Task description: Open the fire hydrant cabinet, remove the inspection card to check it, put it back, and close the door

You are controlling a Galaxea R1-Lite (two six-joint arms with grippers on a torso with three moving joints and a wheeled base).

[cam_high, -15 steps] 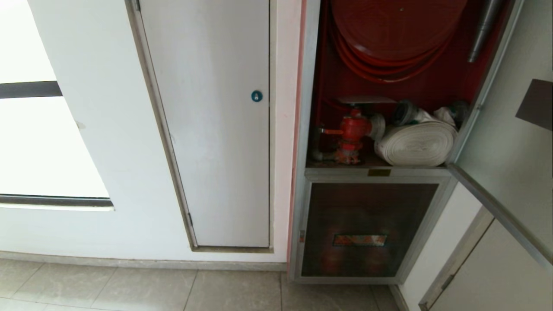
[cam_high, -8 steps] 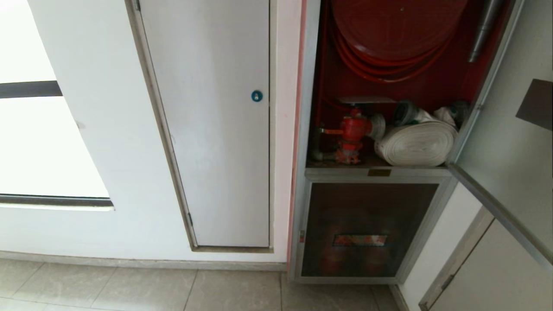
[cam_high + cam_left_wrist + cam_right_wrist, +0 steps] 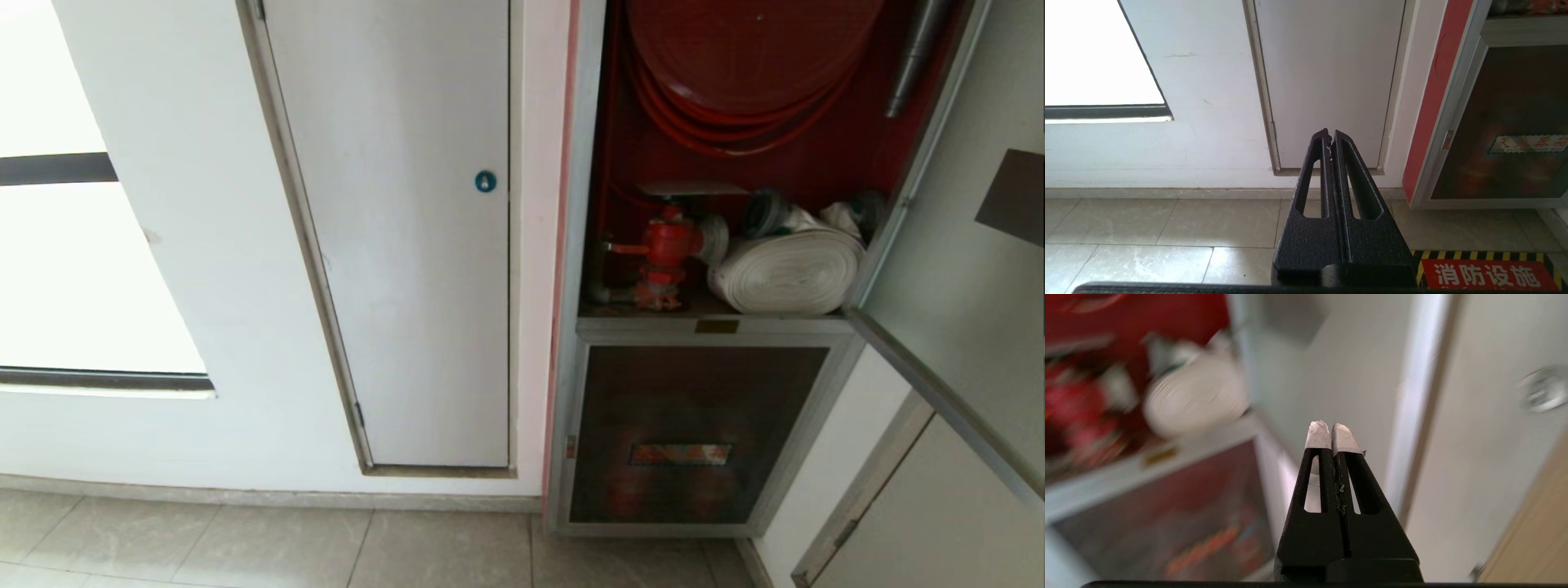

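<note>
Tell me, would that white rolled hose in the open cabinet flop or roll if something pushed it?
The white rolled hose is coiled flat fabric, so it probably gives a little and could loosen if lifted by one layer. It leans on its side against the cabinet wall, so it seems unlikely to roll. Its thick coil suggests some weight.

Overexposed window glare; right wrist view motion-blurred.
</note>
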